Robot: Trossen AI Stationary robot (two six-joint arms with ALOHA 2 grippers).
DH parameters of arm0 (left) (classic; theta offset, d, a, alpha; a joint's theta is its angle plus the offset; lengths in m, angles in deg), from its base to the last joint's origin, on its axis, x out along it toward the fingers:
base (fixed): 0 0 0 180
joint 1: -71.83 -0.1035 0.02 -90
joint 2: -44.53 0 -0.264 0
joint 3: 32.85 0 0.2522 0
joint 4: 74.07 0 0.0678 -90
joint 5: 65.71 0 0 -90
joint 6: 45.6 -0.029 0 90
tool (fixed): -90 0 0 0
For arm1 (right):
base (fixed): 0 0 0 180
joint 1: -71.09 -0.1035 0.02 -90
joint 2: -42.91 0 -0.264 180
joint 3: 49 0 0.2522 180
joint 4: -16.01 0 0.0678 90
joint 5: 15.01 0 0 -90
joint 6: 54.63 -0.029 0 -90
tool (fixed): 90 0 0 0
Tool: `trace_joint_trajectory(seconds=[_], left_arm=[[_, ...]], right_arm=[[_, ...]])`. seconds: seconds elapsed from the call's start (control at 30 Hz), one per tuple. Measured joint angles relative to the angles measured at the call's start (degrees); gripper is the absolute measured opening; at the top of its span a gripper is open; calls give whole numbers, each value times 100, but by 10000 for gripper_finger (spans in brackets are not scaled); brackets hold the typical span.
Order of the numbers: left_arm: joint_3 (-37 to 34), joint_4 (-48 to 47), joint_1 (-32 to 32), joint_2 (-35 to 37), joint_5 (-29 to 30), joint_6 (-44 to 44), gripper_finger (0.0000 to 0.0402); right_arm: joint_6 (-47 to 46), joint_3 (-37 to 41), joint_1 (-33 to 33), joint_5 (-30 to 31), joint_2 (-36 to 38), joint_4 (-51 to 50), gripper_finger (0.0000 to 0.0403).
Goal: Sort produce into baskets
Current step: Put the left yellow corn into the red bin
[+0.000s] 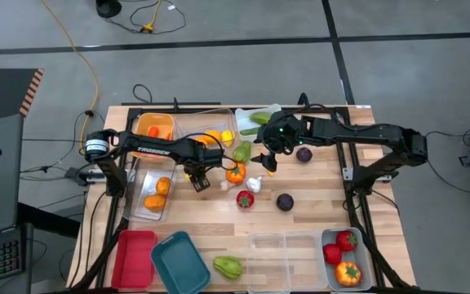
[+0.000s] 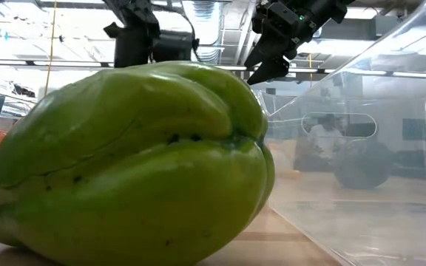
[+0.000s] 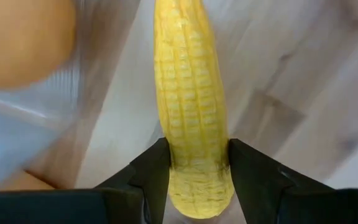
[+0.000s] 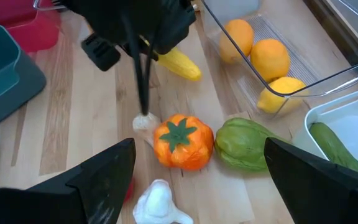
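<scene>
A yellow corn cob (image 3: 191,93) sits between the fingers of my left gripper (image 3: 199,177), which is shut on it over the table's middle left (image 1: 198,175). The right wrist view shows the cob (image 4: 179,63) sticking out below that gripper (image 4: 135,37). My right gripper (image 1: 266,159) hangs open and holds nothing, above an orange tomato-like fruit (image 4: 182,143), a green chayote (image 4: 247,144) and a white garlic (image 4: 157,202), all lying on the wood. My left gripper pinches the corn cob near one end (image 3: 197,186) between its two fingers (image 3: 154,174), one on each long side. The fingers point down and lie across the cob. The rest of the cob reaches out past them; whether its far end touches the table I cannot tell.
Clear baskets of oranges (image 1: 155,192) and of oranges with a lemon (image 4: 272,68) flank the left gripper. An orange basket (image 1: 155,126) and a white one (image 1: 259,118) stand at the far edge. Red (image 1: 135,257), teal (image 1: 180,261), clear (image 1: 284,261) baskets and another chayote (image 2: 124,162) line the near edge.
</scene>
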Motion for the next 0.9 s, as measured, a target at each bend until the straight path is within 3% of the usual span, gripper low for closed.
trace_joint_trajectory(seconds=[0.17, 0.37, 0.57, 0.9], left_arm=[[760, -462, 232, 0, 4, -310, 144], [1837, -1768, 778, 0, 8, -200, 144], [2512, -2912, 1640, 7, -143, 600, 144], [2562, -3215, 3280, 2, -891, 2578, 144]], right_arm=[[0, 0, 0, 0, 0, -2, 382], [-2, -2, 0, 0, 0, -80, 382], [-2, -2, 0, 0, 0, -190, 382], [81, -2, 0, 0, 0, -205, 382]])
